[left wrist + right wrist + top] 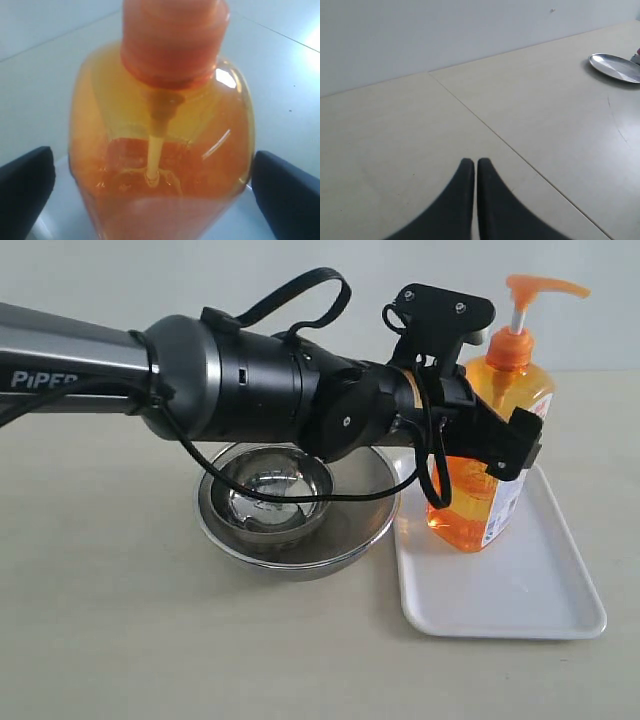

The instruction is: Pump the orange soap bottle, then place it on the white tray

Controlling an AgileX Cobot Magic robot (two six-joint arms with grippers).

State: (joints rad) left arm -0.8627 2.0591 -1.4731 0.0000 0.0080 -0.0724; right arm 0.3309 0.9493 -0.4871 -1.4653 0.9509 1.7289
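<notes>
The orange soap bottle [462, 512] stands upright on the white tray [520, 590], near the tray's left rim. Its pump head [535, 285] is up on its white stem. The left arm reaches across from the left, over two nested steel bowls [350, 530], and brings the left fingers [512, 445] level with the bottle's body below the shoulder.

In the left wrist view the bottle [160, 165] fills the space between the two dark left fingers [27, 192], one on each narrow side. They are spread wide and not clamped. A strip of pale background shows between one finger and the bottle's wall. The other finger is right at the wall, and whether it touches cannot be told.

The right fingers [465, 200] are pressed together with nothing between them, over the bare pale surface [545, 115]. A steel dish [616, 67] lies well apart from them.
</notes>
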